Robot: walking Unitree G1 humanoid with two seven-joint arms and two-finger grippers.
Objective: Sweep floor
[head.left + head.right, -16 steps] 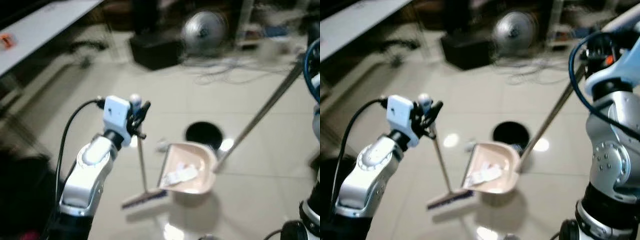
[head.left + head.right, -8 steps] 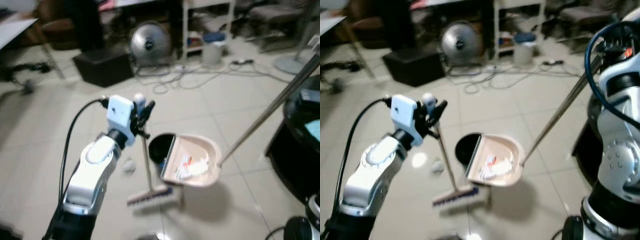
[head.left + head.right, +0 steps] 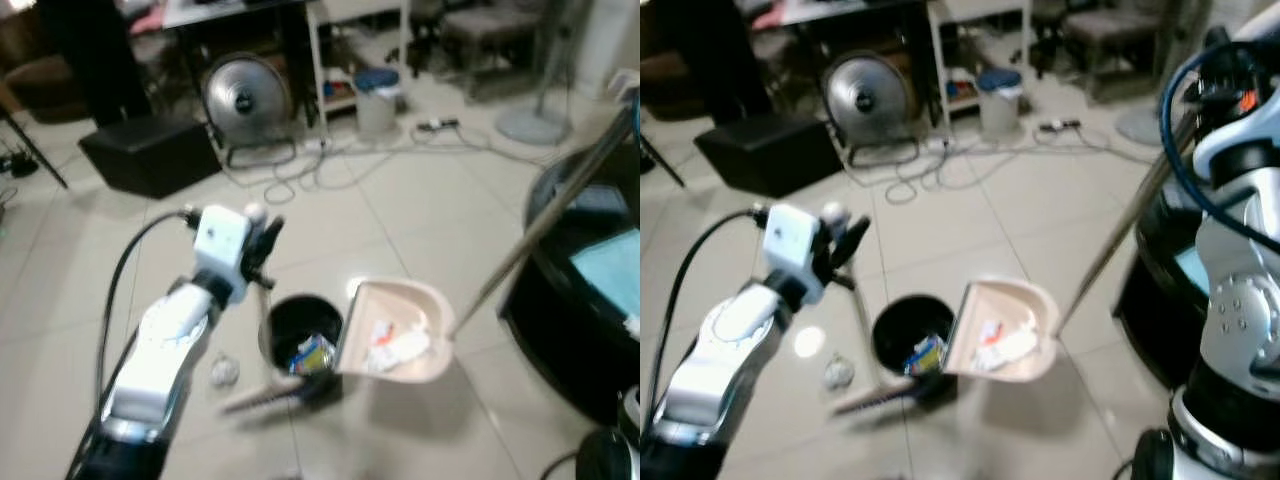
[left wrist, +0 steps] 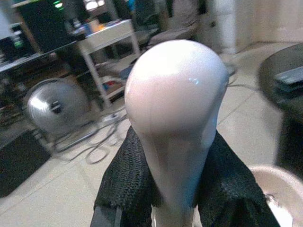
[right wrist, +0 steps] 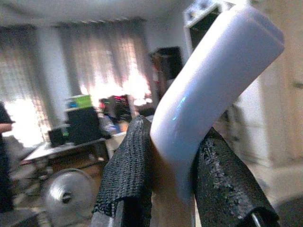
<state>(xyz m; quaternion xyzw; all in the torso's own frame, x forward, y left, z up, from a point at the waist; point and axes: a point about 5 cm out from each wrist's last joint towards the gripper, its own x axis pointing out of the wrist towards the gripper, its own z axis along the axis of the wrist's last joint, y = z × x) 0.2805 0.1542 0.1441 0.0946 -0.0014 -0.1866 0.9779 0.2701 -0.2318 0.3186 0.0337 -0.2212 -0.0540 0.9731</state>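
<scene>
Your left gripper has its jaws pinching the broom handle; your right gripper pinches the dustpan handle. Mid-frame, the loaded dustpan tilts beside the black bin, its litter still in it. One scrap waits at lower left. Cables and a fan crowd the top.

left gripper clamped, arm extended forward | right gripper clamped (held high)
</scene>
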